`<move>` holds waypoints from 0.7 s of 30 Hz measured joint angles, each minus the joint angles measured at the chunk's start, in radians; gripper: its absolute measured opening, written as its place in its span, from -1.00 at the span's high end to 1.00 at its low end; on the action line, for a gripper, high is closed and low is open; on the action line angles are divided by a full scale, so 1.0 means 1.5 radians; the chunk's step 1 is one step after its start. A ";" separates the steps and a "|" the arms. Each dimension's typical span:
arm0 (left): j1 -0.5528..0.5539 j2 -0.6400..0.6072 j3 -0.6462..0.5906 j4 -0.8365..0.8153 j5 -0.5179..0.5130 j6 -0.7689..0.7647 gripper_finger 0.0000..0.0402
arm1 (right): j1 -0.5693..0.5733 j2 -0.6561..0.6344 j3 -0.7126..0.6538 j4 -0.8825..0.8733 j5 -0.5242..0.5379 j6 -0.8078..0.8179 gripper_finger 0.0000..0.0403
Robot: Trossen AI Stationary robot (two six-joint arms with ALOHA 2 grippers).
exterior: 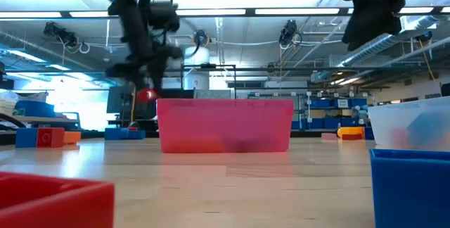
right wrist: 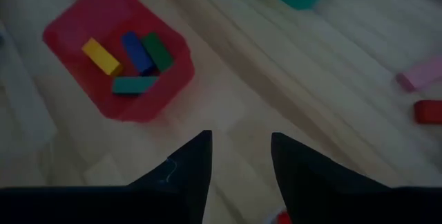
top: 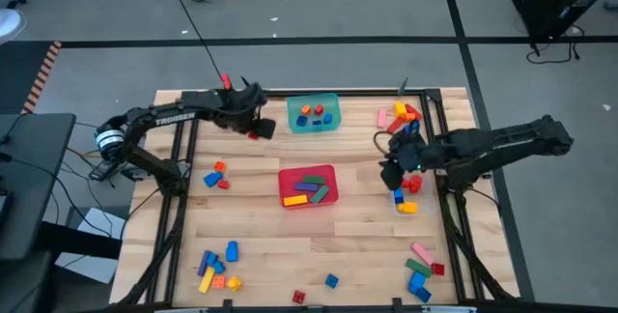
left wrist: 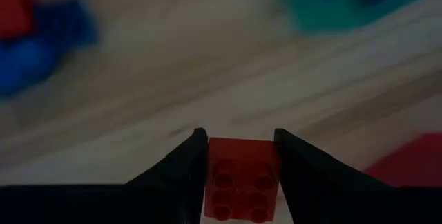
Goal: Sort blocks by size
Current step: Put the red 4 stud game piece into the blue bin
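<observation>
Tubs on the table (top: 261, 245): three counted, one teal tub (top: 314, 114) at the far middle, one red tub (top: 307, 185) at the centre and one clear tub at the right.

Teal tub held five small blocks, orange, red and blue. Red tub held four longer bars: yellow, blue, green and teal.

Loose blocks lay in five groups: three at the left middle (top: 217, 177), about six at the near left (top: 216, 266), two at the near middle (top: 331, 280), about four at the near right (top: 422, 270), several along the far right (top: 403, 116).

Left tool (top: 259, 128), just left of the teal tub and raised off the table, pinched one small red block (left wrist: 241, 187): square, translucent, four round sockets showing on its face.

Right tool (top: 393, 173), at the right side over bare wood beside a cluster of blocks (top: 406, 197), had its fingers (right wrist: 190, 165) spread with nothing between them.
</observation>
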 joint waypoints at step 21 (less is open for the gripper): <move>0.001 0.370 0.430 0.063 0.026 0.087 0.19 | -0.186 -0.052 -0.166 0.224 -0.214 -0.191 0.19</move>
